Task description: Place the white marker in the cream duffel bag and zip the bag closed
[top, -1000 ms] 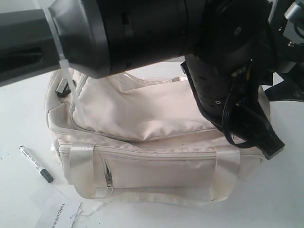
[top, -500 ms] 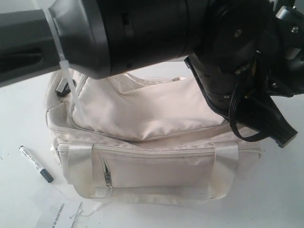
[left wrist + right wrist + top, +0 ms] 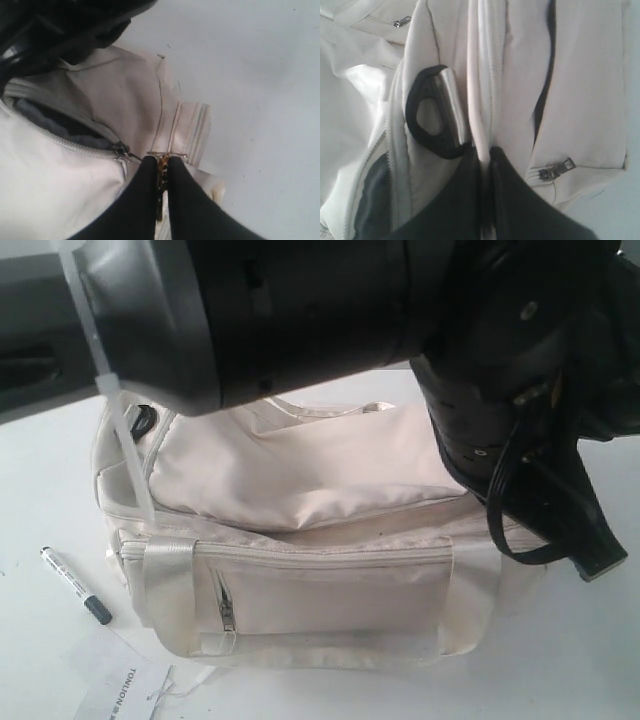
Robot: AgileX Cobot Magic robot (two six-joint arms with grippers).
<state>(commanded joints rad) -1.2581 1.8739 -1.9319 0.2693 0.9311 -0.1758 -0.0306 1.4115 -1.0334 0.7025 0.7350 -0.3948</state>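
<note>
The cream duffel bag sits mid-table with its top zipper partly open, grey lining showing. The white marker, black cap toward the front, lies on the table left of the bag, away from both grippers. My left gripper is shut on a small brass-coloured metal fitting at the bag's end, beside a dark zipper slider. My right gripper is shut on a raised cream fabric edge of the bag, next to a black strap buckle. Black arm links hide both grippers' fingertips in the exterior view.
A printed white paper sheet lies at the front left near the marker. Large black arm links span the top of the exterior view over the bag. A second zipper pull sits on the bag's side panel. Bare white table surrounds the bag.
My right gripper has gone from open to shut on the bag's fabric edge. The black arm over the bag's right end has shifted right. The marker has stayed put.
</note>
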